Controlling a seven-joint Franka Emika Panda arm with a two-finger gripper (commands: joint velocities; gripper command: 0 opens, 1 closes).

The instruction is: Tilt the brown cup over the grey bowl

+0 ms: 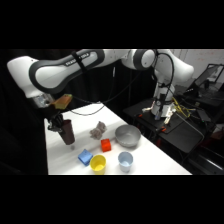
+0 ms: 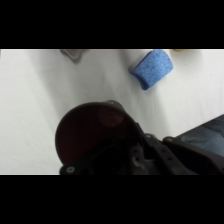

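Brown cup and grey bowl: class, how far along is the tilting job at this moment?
Done: the gripper has the brown cup at the table's far left, leaning slightly. In hand: carrying it; the wrist view shows the cup in the lower middle of the frame. Left: lowering the cup to the table at the left and letting it go.

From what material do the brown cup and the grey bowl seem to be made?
The brown cup, at the gripper, looks like plastic: an even, dull, dark maroon wall with only a faint sheen. The grey bowl looks like metal, with a pale glint along its rim and inside, though grey plastic cannot be ruled out.
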